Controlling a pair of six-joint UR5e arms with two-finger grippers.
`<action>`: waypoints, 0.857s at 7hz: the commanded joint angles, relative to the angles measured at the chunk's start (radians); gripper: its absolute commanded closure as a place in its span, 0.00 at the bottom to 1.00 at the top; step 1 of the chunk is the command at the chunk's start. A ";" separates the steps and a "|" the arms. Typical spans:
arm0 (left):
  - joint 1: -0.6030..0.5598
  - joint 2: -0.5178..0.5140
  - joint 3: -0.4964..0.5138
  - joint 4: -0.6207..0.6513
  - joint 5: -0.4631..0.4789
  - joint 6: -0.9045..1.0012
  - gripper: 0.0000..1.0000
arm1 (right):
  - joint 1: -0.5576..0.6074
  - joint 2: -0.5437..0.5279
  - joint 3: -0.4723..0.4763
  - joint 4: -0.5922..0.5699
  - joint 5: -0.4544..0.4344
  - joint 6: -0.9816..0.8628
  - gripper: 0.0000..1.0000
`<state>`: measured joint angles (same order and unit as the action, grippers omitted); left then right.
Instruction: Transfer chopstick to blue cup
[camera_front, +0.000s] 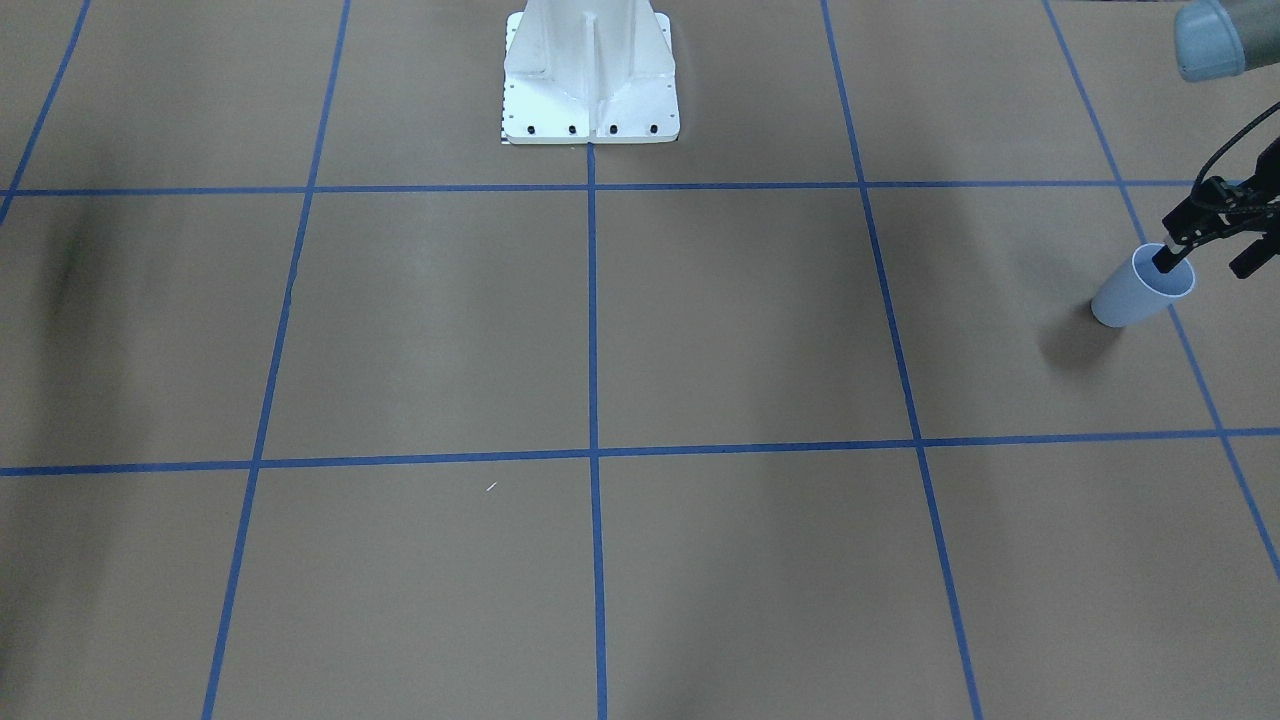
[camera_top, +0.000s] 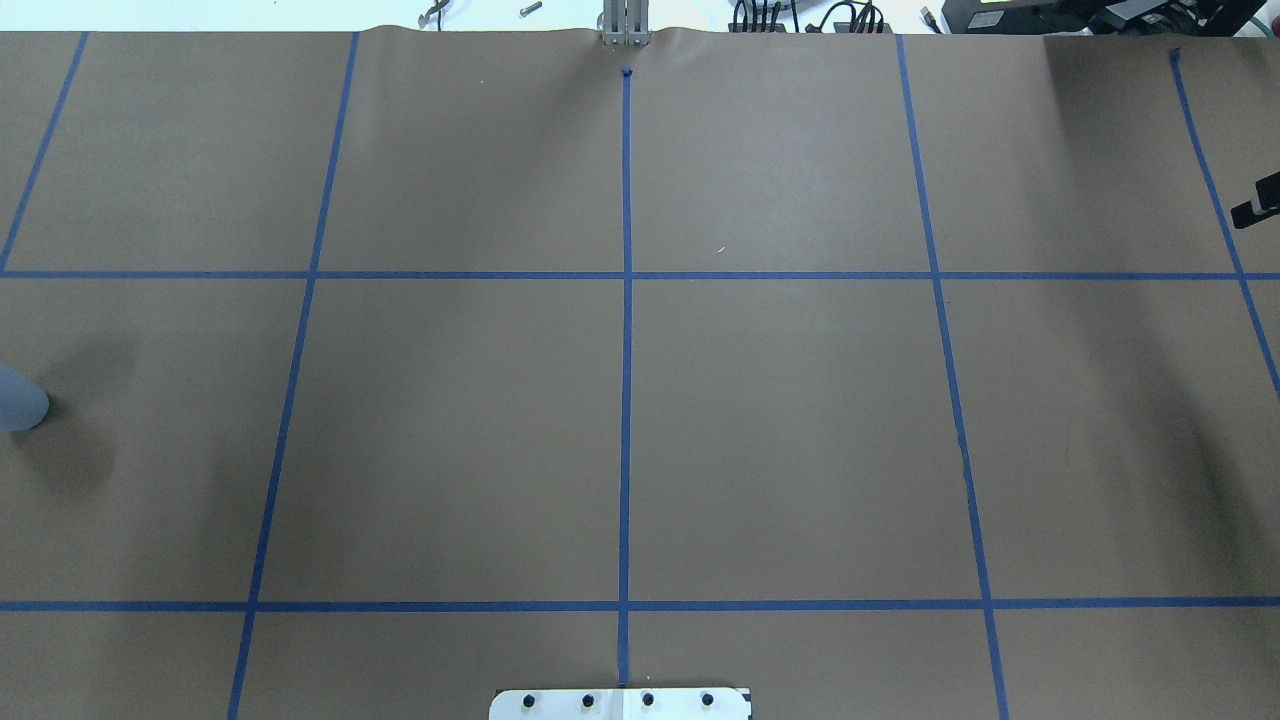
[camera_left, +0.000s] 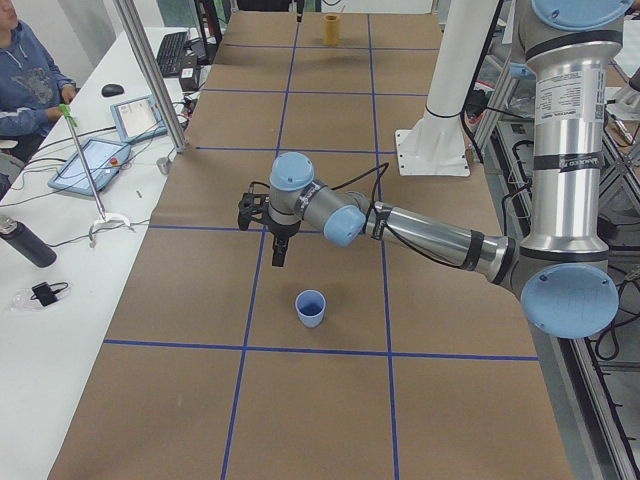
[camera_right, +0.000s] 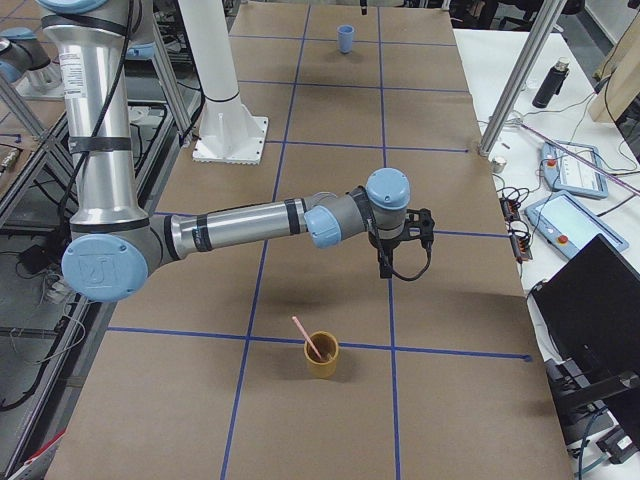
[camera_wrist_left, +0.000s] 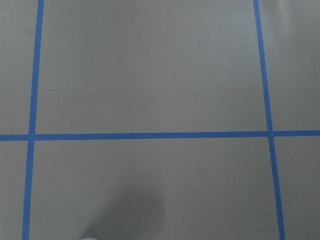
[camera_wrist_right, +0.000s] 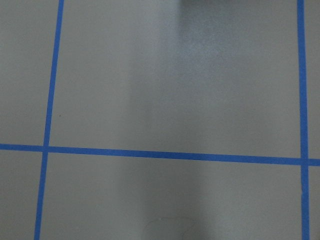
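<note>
Two risks judged from here: tipping the light yellow cup (camera_right: 322, 357) while drawing out the leaning chopstick (camera_right: 305, 338), and dropping it somewhere along the long carry across. Counted one chopstick, propped in one yellow cup at the right end of the surface (camera_right: 300, 120); one blue cup (camera_left: 311, 307), well apart at the left end; two grippers. Found the left gripper (camera_front: 1208, 262) hanging just above the blue cup, jaws apart, holding nothing. Found the right gripper (camera_right: 384, 268), near the yellow cup, with jaws apart
</note>
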<state>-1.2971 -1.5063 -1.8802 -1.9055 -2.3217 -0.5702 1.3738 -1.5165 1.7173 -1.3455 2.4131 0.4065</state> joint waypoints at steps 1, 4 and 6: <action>-0.004 0.049 0.030 -0.001 -0.002 0.024 0.02 | -0.033 0.007 0.007 0.002 -0.023 -0.001 0.00; -0.007 0.173 0.077 -0.020 0.004 0.157 0.02 | -0.050 0.012 0.021 0.002 -0.032 -0.002 0.00; -0.001 0.131 0.212 -0.094 -0.001 0.135 0.02 | -0.051 0.012 0.030 0.002 -0.031 0.000 0.00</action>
<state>-1.3002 -1.3539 -1.7285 -1.9627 -2.3208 -0.4253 1.3237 -1.5046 1.7398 -1.3438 2.3814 0.4053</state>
